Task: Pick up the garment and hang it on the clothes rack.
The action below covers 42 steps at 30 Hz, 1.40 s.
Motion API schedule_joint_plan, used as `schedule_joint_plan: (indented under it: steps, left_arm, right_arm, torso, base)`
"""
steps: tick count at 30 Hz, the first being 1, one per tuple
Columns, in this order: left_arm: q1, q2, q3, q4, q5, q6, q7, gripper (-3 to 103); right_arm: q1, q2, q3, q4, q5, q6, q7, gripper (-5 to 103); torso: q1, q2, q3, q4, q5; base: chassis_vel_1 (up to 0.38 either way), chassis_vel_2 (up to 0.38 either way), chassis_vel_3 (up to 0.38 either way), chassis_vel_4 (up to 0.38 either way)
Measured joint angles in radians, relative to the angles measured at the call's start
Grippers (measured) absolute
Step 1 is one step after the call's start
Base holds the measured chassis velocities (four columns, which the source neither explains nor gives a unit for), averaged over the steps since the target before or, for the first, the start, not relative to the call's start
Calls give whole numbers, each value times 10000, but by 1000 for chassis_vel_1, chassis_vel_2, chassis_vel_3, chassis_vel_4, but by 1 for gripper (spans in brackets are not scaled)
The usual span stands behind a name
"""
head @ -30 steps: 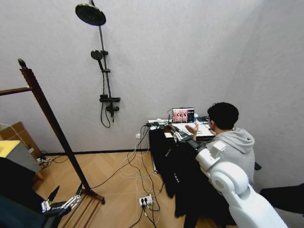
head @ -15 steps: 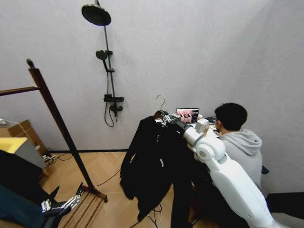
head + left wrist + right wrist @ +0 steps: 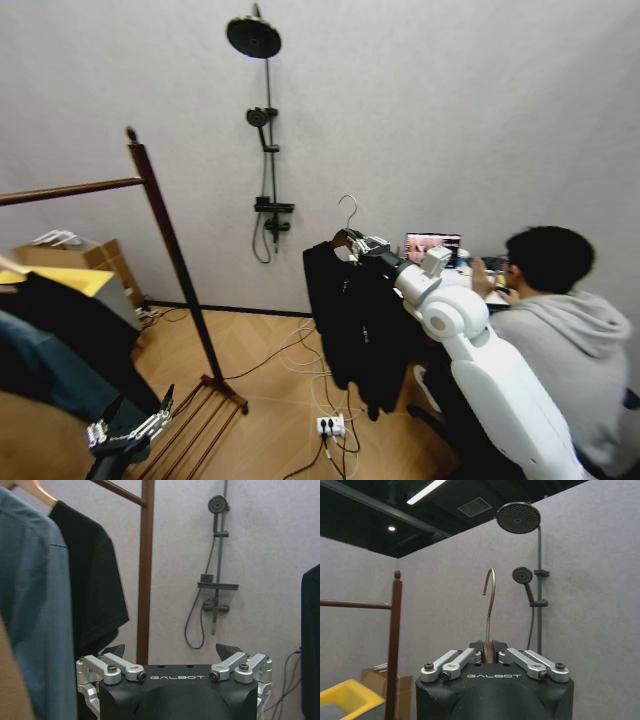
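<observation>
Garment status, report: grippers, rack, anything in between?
Right gripper shut on garment hanger, held aloft. Left gripper open, low, idle. Clothes rack apart, to the left; floor cables between.

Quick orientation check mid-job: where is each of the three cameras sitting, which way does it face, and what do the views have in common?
Head view: on the robot's head, looking forward and down at the clothes rack, the garment, the white right arm and its claw, and the left claw low.
Left wrist view: behind the open left claw, facing the rack post and wall shower.
Right wrist view: behind the right claw shut on the hanger, looking upward.
Shared: rack post and shower.
</observation>
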Motion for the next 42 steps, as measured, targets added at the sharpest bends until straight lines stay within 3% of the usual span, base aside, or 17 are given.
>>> schedule_joint_plan:
  steps: [7, 15, 34, 42]
  left_arm:
    - [0, 0, 0, 0, 0, 0, -1, 100]
    - [0, 0, 0, 0, 0, 0, -2, 100]
    - [0, 0, 0, 0, 0, 0, 0, 100]
    - [1, 0, 0, 0, 0, 0, 0, 100]
  right_arm:
    - [176, -142, 29, -168, 174, 26, -472, 9]
    - [598, -156, 215, -1800, -168, 362, -1356, 9]
    - [302, -47, 291, -1663, -219, 398, -1225, 9]
    - [101, -221, 505, -1912, -793, 762, -887, 9]
  torso:
    - [0, 1, -1, 4, -3]
    - [0, 1, 0, 3, -1]
    - [-1, 1, 0, 3, 1]
    - [0, 1, 0, 9, 0]
  base:
    - [145, 118, 124, 123]
    - [125, 126, 130, 121]
    - [127, 125, 121, 121]
    - [123, 124, 119, 111]
